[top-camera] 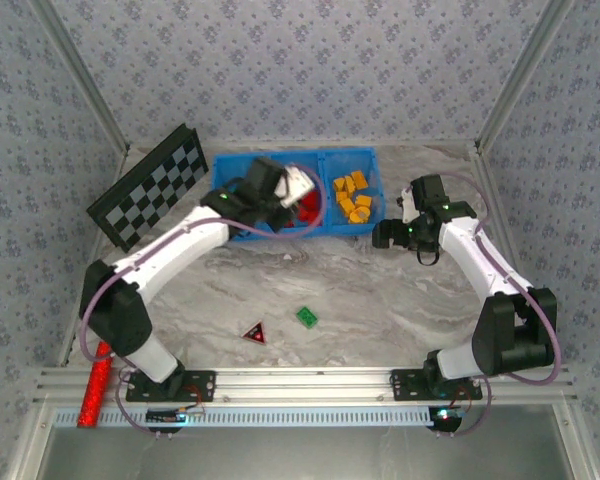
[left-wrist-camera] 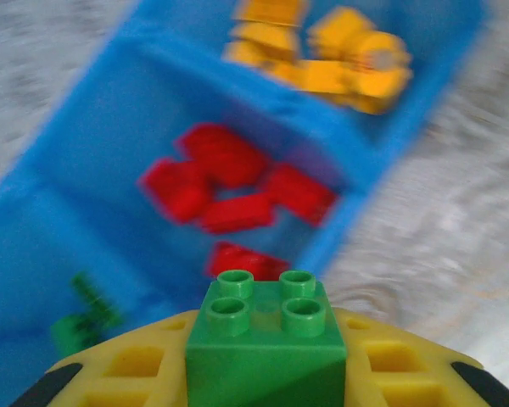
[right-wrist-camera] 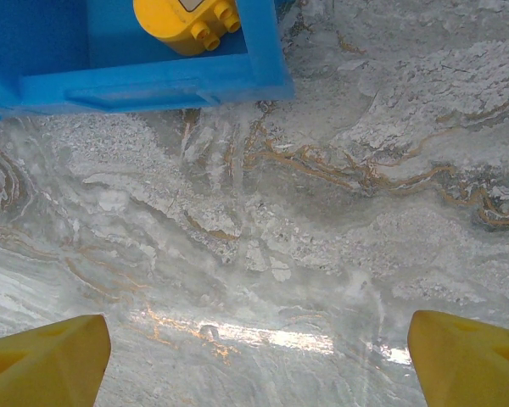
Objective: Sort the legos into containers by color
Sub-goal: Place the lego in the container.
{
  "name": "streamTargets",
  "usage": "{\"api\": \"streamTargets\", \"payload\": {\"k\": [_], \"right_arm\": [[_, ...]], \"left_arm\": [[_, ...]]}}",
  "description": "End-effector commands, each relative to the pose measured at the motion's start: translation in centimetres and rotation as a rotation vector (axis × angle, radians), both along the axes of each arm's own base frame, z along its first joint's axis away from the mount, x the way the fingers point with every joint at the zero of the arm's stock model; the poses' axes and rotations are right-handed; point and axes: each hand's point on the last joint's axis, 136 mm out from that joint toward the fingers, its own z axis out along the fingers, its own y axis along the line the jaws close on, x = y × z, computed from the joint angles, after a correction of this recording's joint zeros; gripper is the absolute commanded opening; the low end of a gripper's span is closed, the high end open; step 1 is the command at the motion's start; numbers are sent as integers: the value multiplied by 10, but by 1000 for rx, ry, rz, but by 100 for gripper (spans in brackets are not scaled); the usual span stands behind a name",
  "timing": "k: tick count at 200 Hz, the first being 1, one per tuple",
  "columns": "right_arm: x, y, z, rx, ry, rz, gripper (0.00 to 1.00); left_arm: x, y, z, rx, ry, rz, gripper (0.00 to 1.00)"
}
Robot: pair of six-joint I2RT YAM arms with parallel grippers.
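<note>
Table (top-camera: 380, 290): grey-white marbled top with tan veining, glossy in patches.

Blue bin (top-camera: 378, 190): stands flat on the far middle of the surface, close to the back wall.

Checkerboard (top-camera: 150, 187): at the far left, tilted. Whether its lower edge rests on the top cannot be told.

Green lego (top-camera: 306, 317): lies alone towards the near middle, well apart from the bin.

Dark red-edged triangle (top-camera: 254, 333): lies near it, to the left and slightly nearer the front.

Red glittery cylinder (top-camera: 95, 385): lies at the near left corner, by the metal rail (top-camera: 310, 380).
</note>
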Motion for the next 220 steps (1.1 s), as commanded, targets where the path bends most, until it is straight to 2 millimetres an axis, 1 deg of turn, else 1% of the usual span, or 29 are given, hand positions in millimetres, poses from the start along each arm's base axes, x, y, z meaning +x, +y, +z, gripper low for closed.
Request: {"api": "streamTargets", "payload": {"k": [1, 11, 24, 31, 36, 39, 48, 60, 68, 89, 92, 95, 96, 97, 101, 112, 116, 118, 122, 137, 152, 173, 201, 220], "right_arm": [[1, 1, 0, -9, 10, 10, 92], [1, 1, 0, -15, 12, 12, 92], [2, 0, 0, -20, 10, 11, 92], [3, 0, -1, -22, 12, 9, 92], [3, 1, -2, -21, 17, 11, 92], [3, 1, -2, -21, 20, 10, 92], [4, 2, -3, -19, 24, 13, 92], [4, 3, -4, -17, 29, 16, 92], [5, 3, -3, -16, 27, 17, 92], [4, 3, -3, -19, 29, 17, 92], [4, 3, -3, -20, 30, 18, 92], [4, 4, -2, -20, 28, 20, 92], [4, 4, -2, -20, 29, 19, 92], [4, 4, -2, -19, 27, 19, 92], [3, 4, -1, -19, 27, 20, 92], [3, 4, 0, -20, 23, 19, 92], [2, 4, 0, -21, 23, 18, 92], [2, 3, 1, -22, 22, 19, 92], [2, 3, 1, -25, 22, 19, 92], [0, 0, 1, -46, 23, 20, 92], [-2, -4, 2, -65, 23, 15, 92], [-4, -6, 2, -71, 23, 11, 92], [-3, -7, 2, -71, 22, 8, 92], [-2, -6, 2, -67, 21, 9, 92]], "left_arm": [[39, 52, 7, -71, 0, 272, 23], [55, 77, 4, -97, 19, 368, 22], [74, 105, -7, -130, 63, 486, 23], [83, 116, -14, -142, 95, 531, 23], [87, 119, -21, -150, 123, 541, 23], [90, 119, -22, -158, 134, 540, 23], [98, 119, -34, -147, 166, 546, 23], [108, 115, -45, -126, 194, 539, 23], [114, 112, -58, -106, 225, 543, 23], [134, 109, -82, -87, 282, 561, 22], [132, 110, -90, -73, 311, 565, 22], [134, 109, -91, -75, 317, 566, 22], [134, 109, -95, -71, 327, 567, 22], [135, 109, -94, -73, 325, 568, 22], [137, 108, -101, -69, 343, 571, 22], [143, 108, -113, -68, 377, 587, 22], [142, 108, -121, -59, 399, 596, 22], [146, 107, -118, -68, 393, 598, 22], [148, 107, -119, -70, 399, 602, 22], [152, 108, -130, -66, 434, 625, 22], [152, 107, -138, -73, 461, 636, 22], [151, 106, -143, -76, 477, 639, 24], [149, 107, -142, -74, 485, 644, 33], [146, 108, -131, -84, 470, 642, 41]]}}
